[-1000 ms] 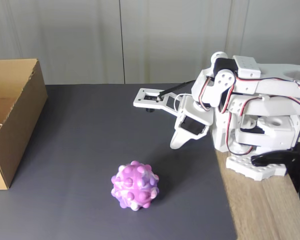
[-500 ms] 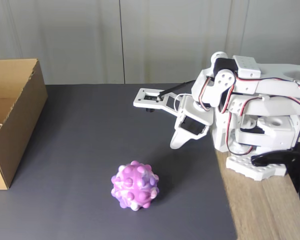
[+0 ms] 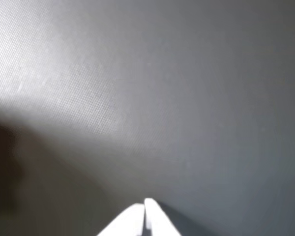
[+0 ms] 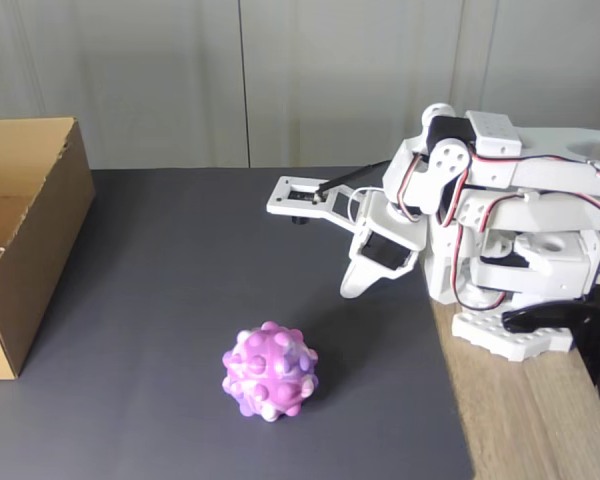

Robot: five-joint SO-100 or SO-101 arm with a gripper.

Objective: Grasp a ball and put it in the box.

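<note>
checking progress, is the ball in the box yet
No, in the fixed view the ball sits on the dark mat, apart from the box.

Cardboard box (image 4: pixel 25 240), far left of the gripper (image 4: pixel 352 288), cut off by the fixed view's left edge; its floor partly hidden.

Knobbly pink ball (image 4: pixel 270 371) outside cardboard box (image 4: pixel 25 235).

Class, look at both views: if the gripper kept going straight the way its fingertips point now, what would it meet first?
Most likely the dark mat: the shut gripper points down at it in the wrist view. The ball and the box look off that line, though depth is unclear.
</note>
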